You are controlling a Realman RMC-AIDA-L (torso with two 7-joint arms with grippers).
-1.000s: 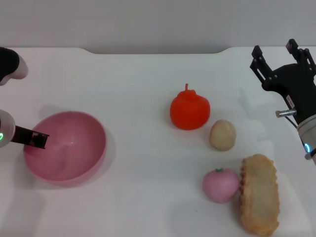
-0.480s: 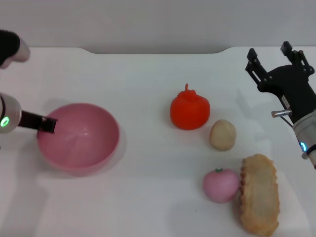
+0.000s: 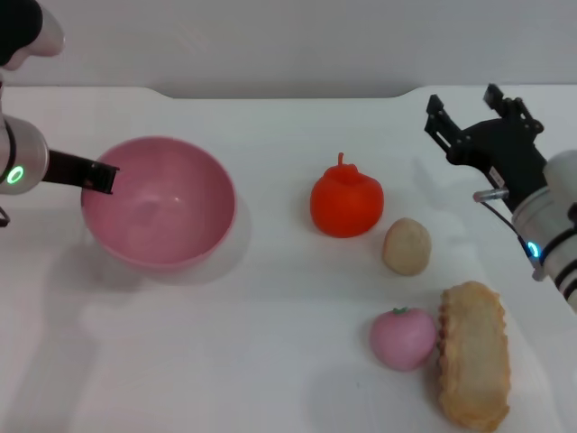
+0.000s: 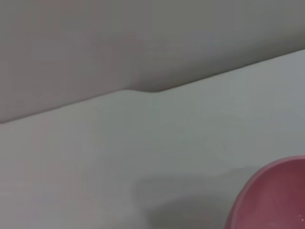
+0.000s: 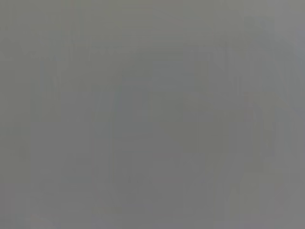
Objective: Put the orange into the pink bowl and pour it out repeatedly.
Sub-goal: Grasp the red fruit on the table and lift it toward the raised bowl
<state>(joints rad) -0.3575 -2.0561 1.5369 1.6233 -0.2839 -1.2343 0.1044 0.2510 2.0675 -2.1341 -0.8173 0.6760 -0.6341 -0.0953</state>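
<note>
Orange first: the glossy red-orange round toy orange (image 3: 347, 203) with its stem nub sits on the white table (image 3: 270, 361), well apart from both grippers and outside the bowl. You have the smooth round pink plastic bowl (image 3: 160, 214) in your left gripper (image 3: 101, 178), which reaches it from the robot's left and pinches its near rim, one finger inside the wall. The bowl looks raised and tipped a little, mouth up and empty, with a soft shadow under it.

Your right gripper (image 3: 473, 122) hangs to the robot's right of the orange and somewhat beyond it, fingers spread wide, holding nothing.

So judge this cycle as unstarted: the fruit is not yet in the bowl, and both the placing and the pouring are left. The right gripper looks the likelier one to fetch the orange.

Nearer you than the orange and to its right lie a small beige ball (image 3: 407, 245), a small pink round fruit with a green stem (image 3: 403, 338) and a tan crusty bread-like piece (image 3: 473, 356).

Hard to make out: the left wrist view gives only a corner of the bowl's rim (image 4: 274, 195) and bare table, no fingers. The right wrist view is blank grey and tells you nothing. Whether the bowl's base clears the table, you cannot confirm.
</note>
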